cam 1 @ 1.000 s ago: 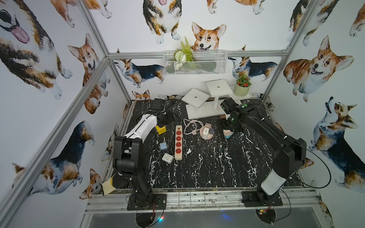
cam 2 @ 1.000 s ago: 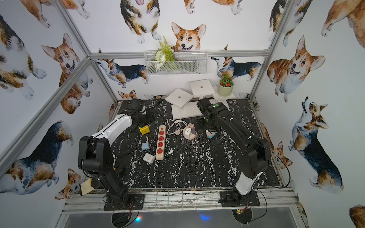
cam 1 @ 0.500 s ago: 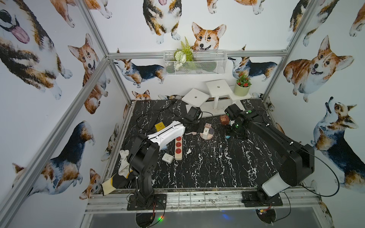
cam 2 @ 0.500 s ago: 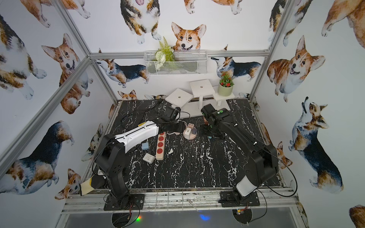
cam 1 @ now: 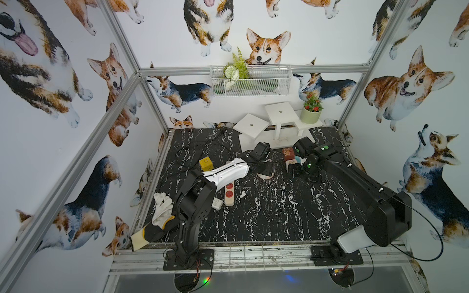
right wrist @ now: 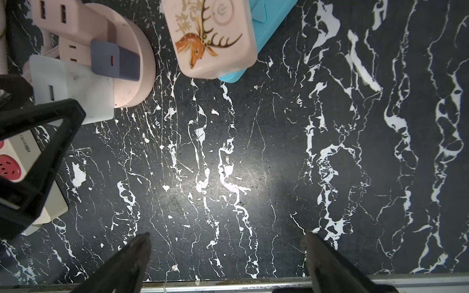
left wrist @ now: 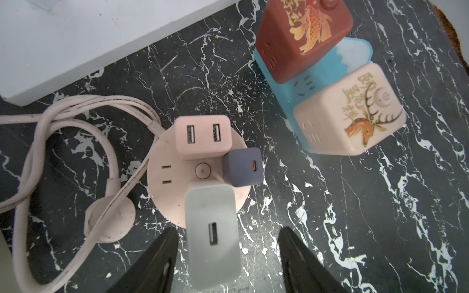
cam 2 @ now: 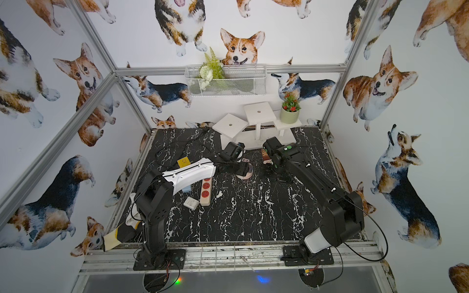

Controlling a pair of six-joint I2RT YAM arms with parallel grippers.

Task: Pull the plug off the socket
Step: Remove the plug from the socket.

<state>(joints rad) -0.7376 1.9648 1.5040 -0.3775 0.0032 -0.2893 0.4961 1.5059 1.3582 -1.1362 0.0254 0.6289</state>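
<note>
The left hand (left wrist: 227, 234) hangs over the rim of the round pink socket (left wrist: 177, 182), its jaws part-way apart with the white plug (left wrist: 213, 236) between them and a gap on each side, so nothing is gripped yet; that straddle looks like a line-up for pinching the plug by its flat sides and drawing it straight off the socket. The plug sits seated in the socket, next to a pink two-port charger (left wrist: 203, 137) and a small purple-grey charger (left wrist: 242, 168) plugged in there too; the socket's cord (left wrist: 76, 121) lies looped on the counter (left wrist: 355, 203) just beside it. The right hand (right wrist: 227, 238) stands wide and empty over bare counter near the socket, perhaps placed to steady it.

A cream cube (left wrist: 355, 109) near the socket bears gold Chinese characters, a deer and a power symbol; a red-brown cube (left wrist: 302, 30) shows a goldfish and cut-off characters; the print on the power strip (right wrist: 7, 167) is too small to read.
</note>
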